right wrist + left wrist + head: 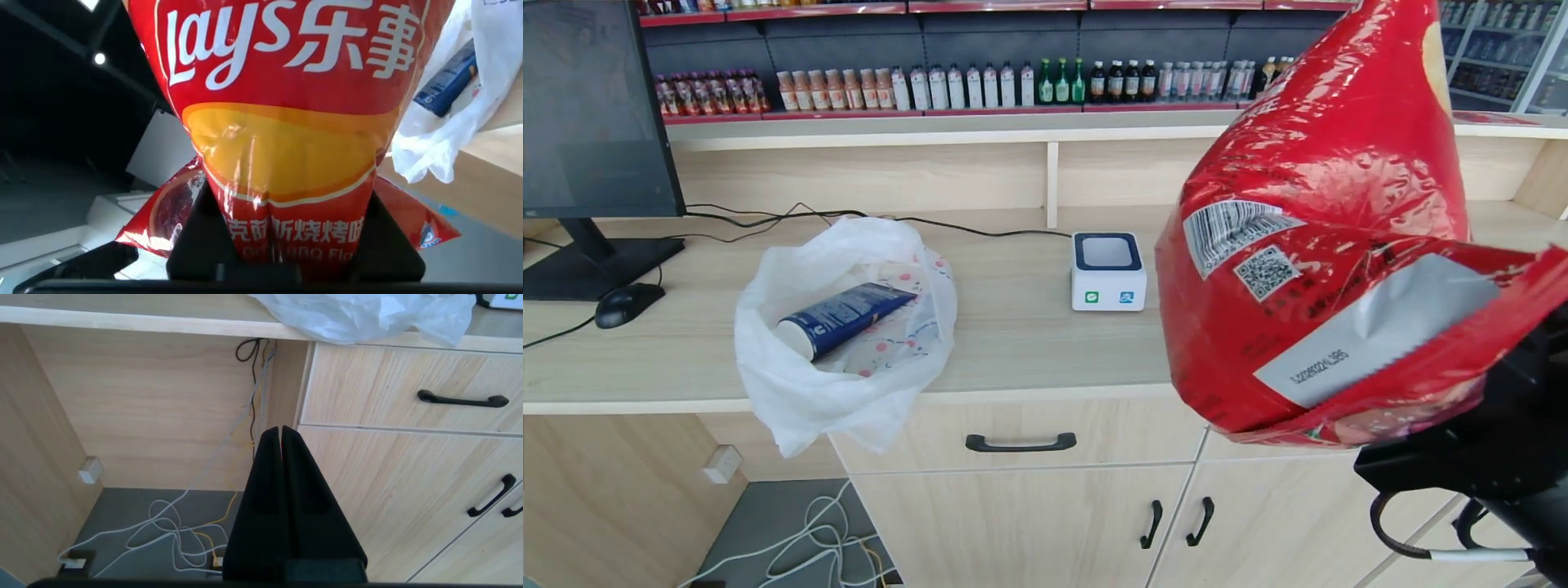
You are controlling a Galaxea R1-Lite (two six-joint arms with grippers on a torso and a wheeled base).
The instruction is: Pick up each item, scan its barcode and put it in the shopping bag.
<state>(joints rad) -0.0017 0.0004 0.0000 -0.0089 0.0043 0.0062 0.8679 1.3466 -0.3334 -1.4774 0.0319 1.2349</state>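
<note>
Clamping the lower part of the red, glossy, crinkled foil crisp packet [1331, 245], the right gripper [296, 237] has its black fingers [196, 241] narrowed against both sides of the puffed packet, which is held up in the air. Seen from the head, the packet hangs at 3 o'clock of the small white box-shaped scanner [1107, 271] and apart from it. That view presents the packet's back: a white barcode patch, a square code and a dull silver seam strip. The right wrist view presents its front, with white lettering over a yellow-orange disc.

The scanner, with rounded corners and a dark-blue-framed glass top, stands on the pale wood-grain counter [1029, 343]. At 9 o'clock of it lies the thin, translucent white plastic shopping bag [792, 392], wrinkled and open, its lower folds draping over the counter's front edge. A dark blue plastic tube [845, 317] with a white cap lies tilted inside.

The left gripper [281, 433] hangs below the counter edge before the cabinet recess, its smooth black jaws pressed together with nothing between. The left wrist view takes in the bag's overhanging hem and loose white cables [167, 531] on the grey floor.

At 9 o'clock of the bag sit a black mouse [623, 304] and a dark flat monitor [592, 106].
</note>
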